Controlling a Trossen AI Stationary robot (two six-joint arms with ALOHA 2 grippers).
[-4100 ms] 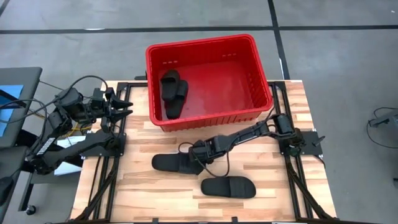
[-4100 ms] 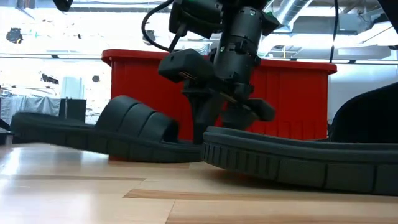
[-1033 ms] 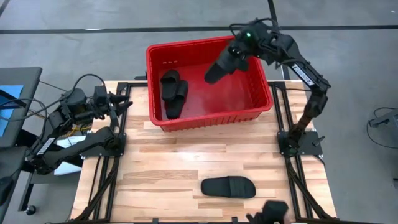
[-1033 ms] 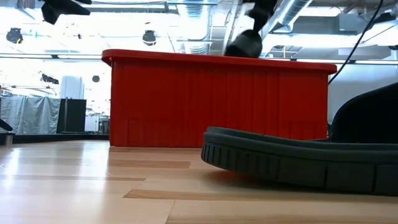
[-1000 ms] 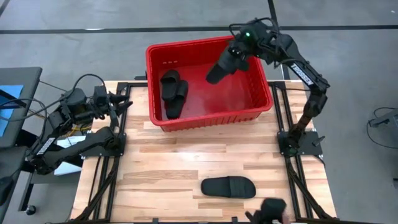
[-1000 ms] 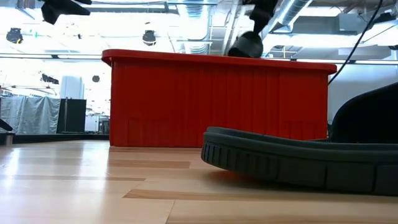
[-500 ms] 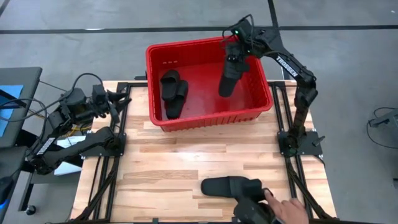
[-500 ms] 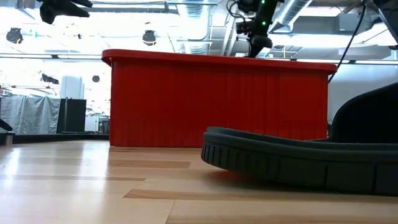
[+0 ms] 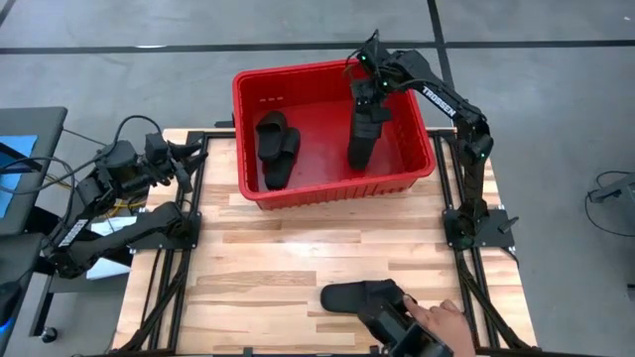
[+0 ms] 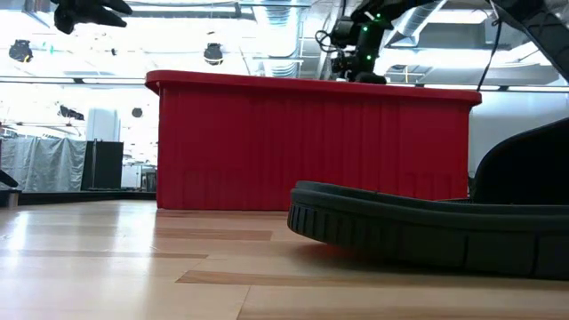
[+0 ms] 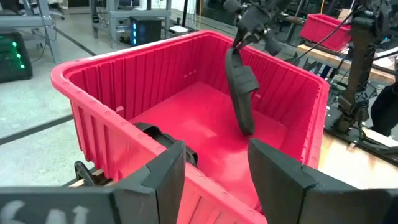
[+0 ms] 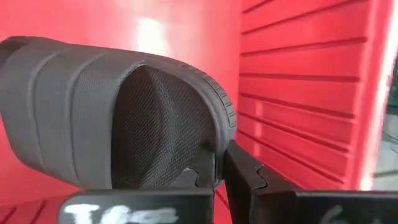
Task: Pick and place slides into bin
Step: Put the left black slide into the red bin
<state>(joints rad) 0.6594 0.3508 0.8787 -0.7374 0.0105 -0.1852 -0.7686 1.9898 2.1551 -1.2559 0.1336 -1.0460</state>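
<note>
In the ribbed red bin [image 9: 248,109], a matte slide [image 9: 363,137], apparently pinched by right fingers [image 12: 245,177].

The right gripper [image 12: 219,167] pinches a black slide [image 12: 106,112] inside the red bin's ribbed walls [image 12: 298,87].

Matte ribbed rubber slide [image 12: 118,118], glossy red plastic bin [image 9: 248,104], wooden table [image 9: 268,268].

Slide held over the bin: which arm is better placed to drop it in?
Right. The right gripper is shut on the slide, which hangs end-down inside the bin. The left gripper waits open beside the bin's left wall, holding nothing.
</note>
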